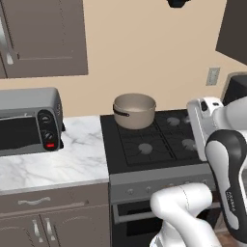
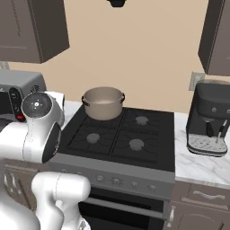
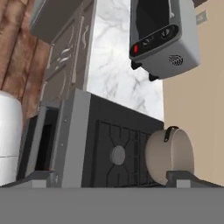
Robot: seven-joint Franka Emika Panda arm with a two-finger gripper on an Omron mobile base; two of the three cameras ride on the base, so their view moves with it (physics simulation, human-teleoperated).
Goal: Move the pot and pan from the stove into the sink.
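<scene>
The beige pot [image 1: 134, 111] [image 2: 103, 103] stands upright on the rear left burner of the black stove [image 1: 144, 147] [image 2: 117, 134]. In the hand view, which is rolled sideways, the pot [image 3: 168, 155] lies at the lower right, with the stove [image 3: 109, 153] beside it. My gripper [image 3: 113, 179] is open with nothing between its fingers, and it hangs apart from the pot over the stove's front right side. The pan and the sink are out of view.
A grey toaster oven [image 1: 29, 123] [image 3: 162, 35] sits on the marble counter [image 1: 53, 166] left of the stove. A black coffee machine [image 2: 210, 119] stands on the counter to the right. Dark cabinets hang above both sides.
</scene>
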